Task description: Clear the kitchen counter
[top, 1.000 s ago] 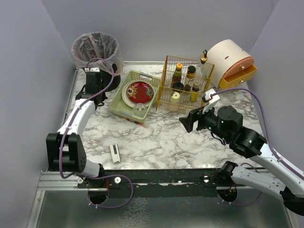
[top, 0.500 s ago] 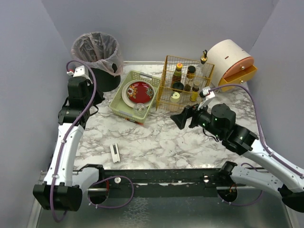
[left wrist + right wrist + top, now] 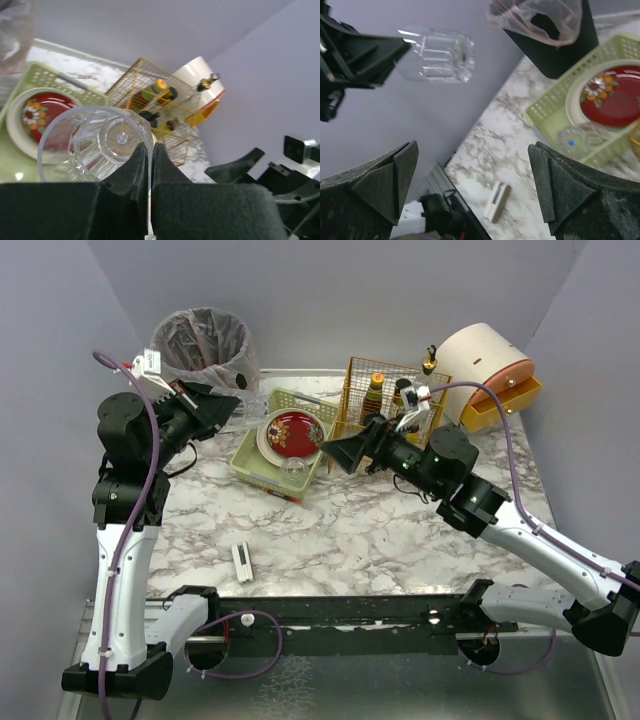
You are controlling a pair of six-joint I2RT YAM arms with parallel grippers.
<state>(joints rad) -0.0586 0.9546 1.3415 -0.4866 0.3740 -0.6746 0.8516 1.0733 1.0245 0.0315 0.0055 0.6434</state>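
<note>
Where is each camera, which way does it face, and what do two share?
Top external: above, behind the bases, looking down on the white marble counter; both arms show.
Left wrist: on the raised left arm, facing the yellow wire rack; left gripper shut on clear faceted glass.
Right wrist: on the right arm, facing leftward; open right gripper shows.
Shared: both wrists see the glass and red plate.

Kitchen counter [image 3: 380, 540]: large, flat, level rectangular tabletop, white marble pattern with grey-brown veins throughout.
</note>
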